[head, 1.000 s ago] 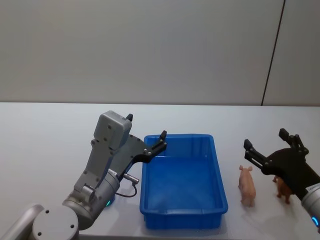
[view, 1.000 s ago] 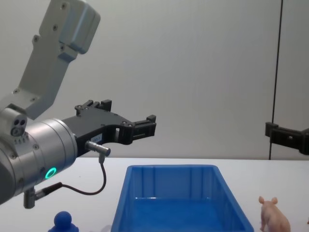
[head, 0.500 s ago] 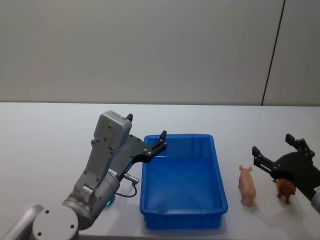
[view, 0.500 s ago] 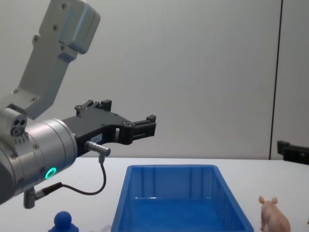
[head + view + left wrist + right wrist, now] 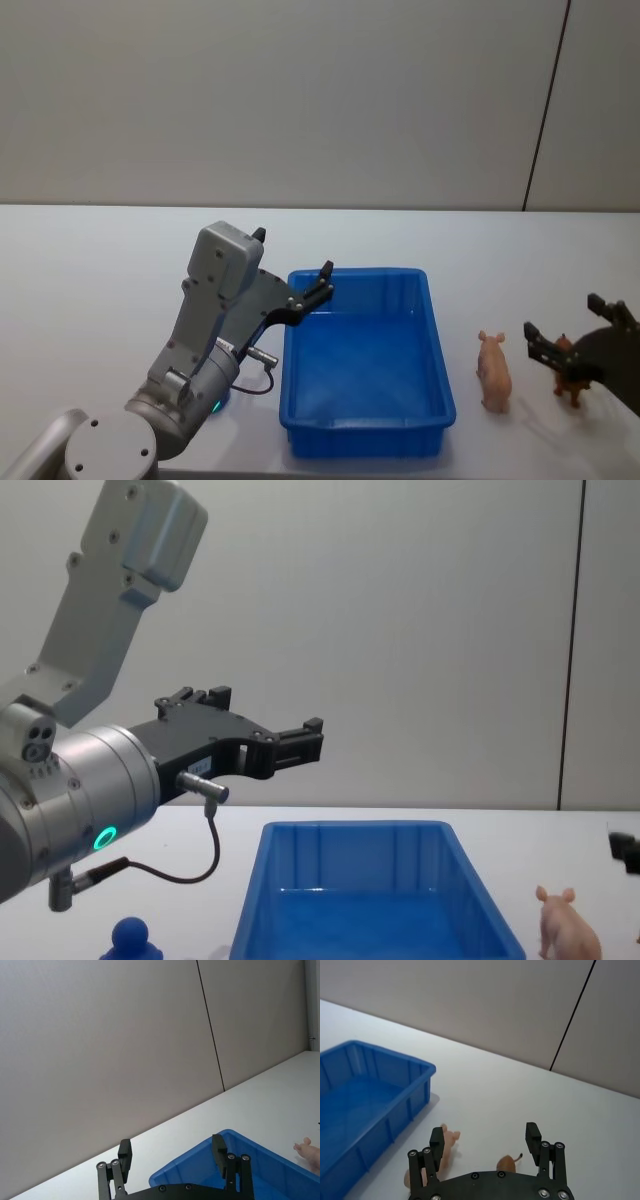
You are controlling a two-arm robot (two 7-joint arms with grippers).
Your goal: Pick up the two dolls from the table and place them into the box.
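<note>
The right claw [image 5: 485, 1132] hangs over the brown animal [image 5: 568, 376], its jaws apart. This animal and the pink pig [image 5: 493, 370] stand on the table [image 5: 100, 260], right of the blue box [image 5: 437, 340]. The left claw [image 5: 171, 1147], jaws also apart, hovers at the far left corner of the box.

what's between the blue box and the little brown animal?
The pink pig stands there, apart from both the box and the brown animal; the head view shows it.

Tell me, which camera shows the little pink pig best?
The head view: the whole pig stands beside the box. The chest view crops its legs; the right wrist view half hides it behind the right hand; the left wrist view catches a sliver.
</note>
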